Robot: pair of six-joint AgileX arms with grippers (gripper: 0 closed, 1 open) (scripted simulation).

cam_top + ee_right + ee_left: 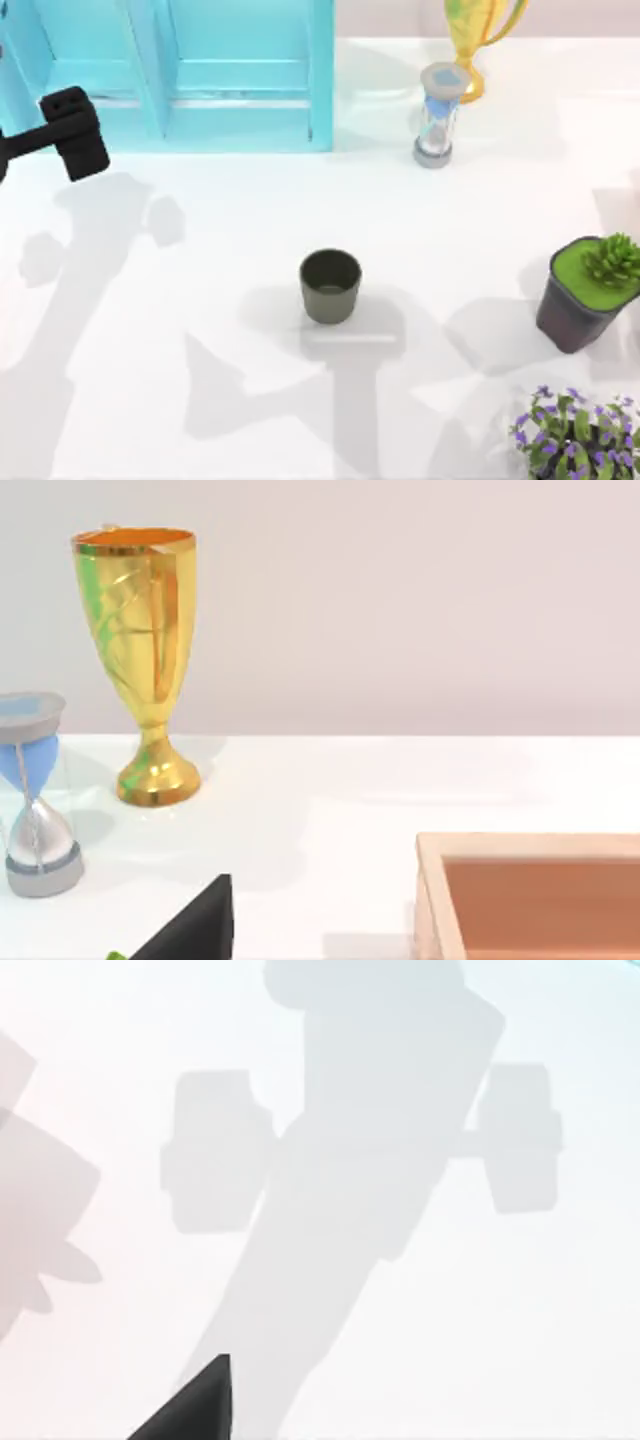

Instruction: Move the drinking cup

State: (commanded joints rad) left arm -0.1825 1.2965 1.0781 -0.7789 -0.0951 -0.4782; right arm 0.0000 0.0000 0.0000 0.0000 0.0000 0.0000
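The drinking cup (330,285), a small olive-grey tumbler with a dark inside, stands upright near the middle of the white table (200,330). My left gripper (75,133) hangs at the far left, in front of the blue cabinet and well away from the cup. In the left wrist view there is bare table with the arm's shadow and a dark tip of that gripper (195,1410). A dark tip of my right gripper (195,928) sits at the edge of the right wrist view, which faces the back of the table.
A blue cabinet (200,70) stands at the back left. An hourglass (437,115) and a golden trophy (475,40) are at the back right. A dark pot with a succulent (585,295) and purple flowers (575,435) sit at the right. A wooden box (535,890) lies near the right gripper.
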